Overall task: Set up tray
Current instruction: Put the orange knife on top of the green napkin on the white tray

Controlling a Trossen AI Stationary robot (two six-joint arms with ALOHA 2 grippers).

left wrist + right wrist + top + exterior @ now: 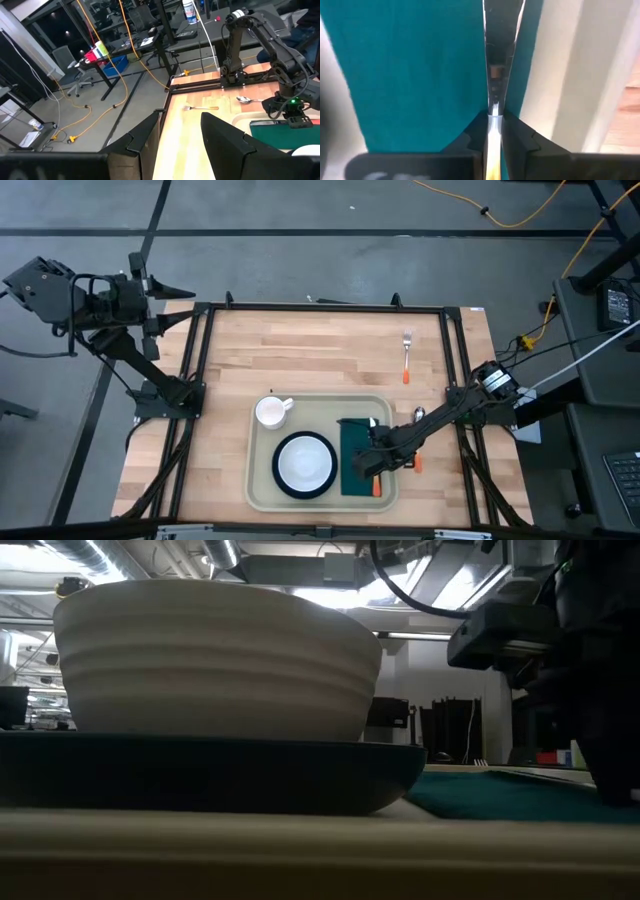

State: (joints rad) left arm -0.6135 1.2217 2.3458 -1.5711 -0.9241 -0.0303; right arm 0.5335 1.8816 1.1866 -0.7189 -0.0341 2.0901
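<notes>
The beige tray [262, 480] lies near the table's near edge. On it stand a white mug [272, 412] and a white bowl on a dark plate [304, 463] [215, 660]. A dark green napkin [352, 465] [410, 75] [510, 795] lies flat on the tray's right part. My right gripper [372, 452] [493, 125] hangs over the napkin, shut on a knife [494, 132] with an orange handle [376, 487]. My left gripper [170, 290] [180, 122] waits open beyond the table's far left corner. My right gripper pinches the knife between its two fingers [517, 140], on the thin metal part [494, 120], coming from above and pointing down. The blade [499, 45] runs on over the napkin's right part, and the orange handle end points toward the table's near edge. Whether the knife rests on the napkin, I cannot tell.
An orange-handled fork [407, 356] [200, 108] lies on the bare wood toward the far right. A spoon [418, 415] [245, 99] rests just off the tray's right rim. A black frame [320, 307] runs around the table's edges.
</notes>
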